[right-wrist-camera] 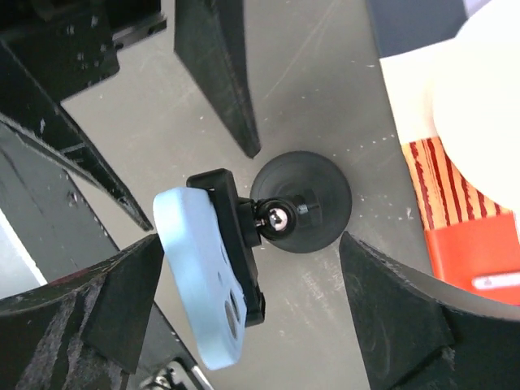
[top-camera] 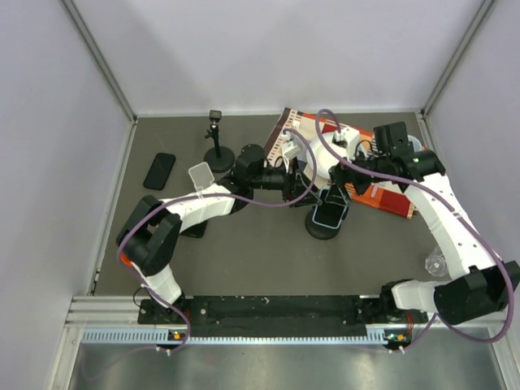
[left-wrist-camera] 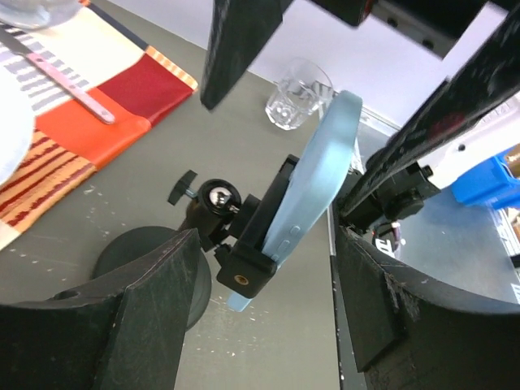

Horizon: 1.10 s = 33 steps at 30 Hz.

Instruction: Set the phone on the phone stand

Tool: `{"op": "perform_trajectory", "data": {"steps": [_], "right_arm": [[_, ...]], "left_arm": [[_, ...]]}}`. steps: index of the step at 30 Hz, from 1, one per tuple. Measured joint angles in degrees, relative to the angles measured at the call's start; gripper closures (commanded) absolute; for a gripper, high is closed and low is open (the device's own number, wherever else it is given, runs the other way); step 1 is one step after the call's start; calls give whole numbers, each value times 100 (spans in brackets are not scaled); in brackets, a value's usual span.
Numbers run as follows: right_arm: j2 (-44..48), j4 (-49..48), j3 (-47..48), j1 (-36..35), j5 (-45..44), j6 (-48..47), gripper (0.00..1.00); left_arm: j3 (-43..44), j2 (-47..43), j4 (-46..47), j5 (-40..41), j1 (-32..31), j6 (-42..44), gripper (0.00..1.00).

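Observation:
A phone in a light-blue case [top-camera: 329, 213] sits clamped in a black ball-joint mount on a round black base [top-camera: 318, 227]. It also shows in the left wrist view [left-wrist-camera: 321, 171] and the right wrist view [right-wrist-camera: 195, 276]. The small white phone stand [top-camera: 201, 176] stands empty beside the left arm. My left gripper [top-camera: 302, 187] [left-wrist-camera: 264, 244] is open, one finger on either side of the clamp without touching it. My right gripper [top-camera: 343, 175] [right-wrist-camera: 252, 252] is open above the same mount, touching nothing.
A black phone [top-camera: 159, 171] lies flat at the far left. A black pole on a round base [top-camera: 216, 140] stands at the back. A red striped placemat [top-camera: 382, 195] with white dishes lies behind the mount. A clear glass [top-camera: 436, 262] [left-wrist-camera: 296, 96] stands at the right.

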State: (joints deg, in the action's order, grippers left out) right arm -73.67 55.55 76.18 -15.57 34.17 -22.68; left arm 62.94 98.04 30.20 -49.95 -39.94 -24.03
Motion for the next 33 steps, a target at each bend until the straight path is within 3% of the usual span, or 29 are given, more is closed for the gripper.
{"op": "perform_trajectory", "data": {"steps": [6,13,18,21,26,28,29,33], "right_arm": [[890,-168,-166,0,-507,767,7],[1908,-348,-468,0,-671,1172,7],[2048,-378,-570,0,-844,1270,6],[2070,-382,-584,0,-955,1290,6],[2212,-387,-619,0,-1139,1290,6],[2282,-389,-619,0,-1209,1290,6],[2321,-391,-619,0,-1250,1290,6],[2433,-391,-619,0,-1377,1290,6]], "left_arm": [[0,142,-22,-483,-76,197,38],[103,455,-39,-809,-107,409,37],[103,509,-146,-761,-175,533,62],[103,509,-162,-743,-203,654,67],[103,509,-142,-651,-275,754,66],[103,509,-138,-625,-291,761,62],[103,509,-133,-608,-297,761,55],[92,509,-120,-476,-350,745,53]]}}
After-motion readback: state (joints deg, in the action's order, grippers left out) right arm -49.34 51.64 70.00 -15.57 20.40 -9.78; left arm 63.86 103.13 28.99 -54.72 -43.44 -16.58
